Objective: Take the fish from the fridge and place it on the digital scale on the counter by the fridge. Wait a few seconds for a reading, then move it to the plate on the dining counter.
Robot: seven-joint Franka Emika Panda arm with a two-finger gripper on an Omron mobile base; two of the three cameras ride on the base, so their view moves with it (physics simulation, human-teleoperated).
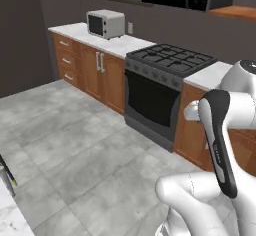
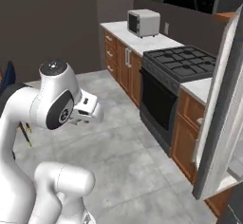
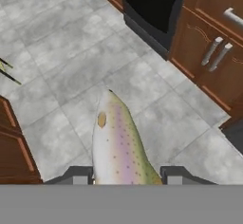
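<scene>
Fish [image 3: 117, 142] clamped between fingers [image 3: 77, 176] — above floor.

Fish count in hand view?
1. The fish sits between the gripper fingers, head pointing away, above the grey floor tiles. No other visible; the fridge interior is out of sight.

A black gas stove [image 1: 172, 60] stands against the back wall; left of the stove, a white microwave [image 1: 105, 24] sits on the marble tabletop [image 1: 120, 43]; right of the stove, the white arm [image 1: 220, 140] rises over grey floor tiles [image 1: 75, 145].
</scene>
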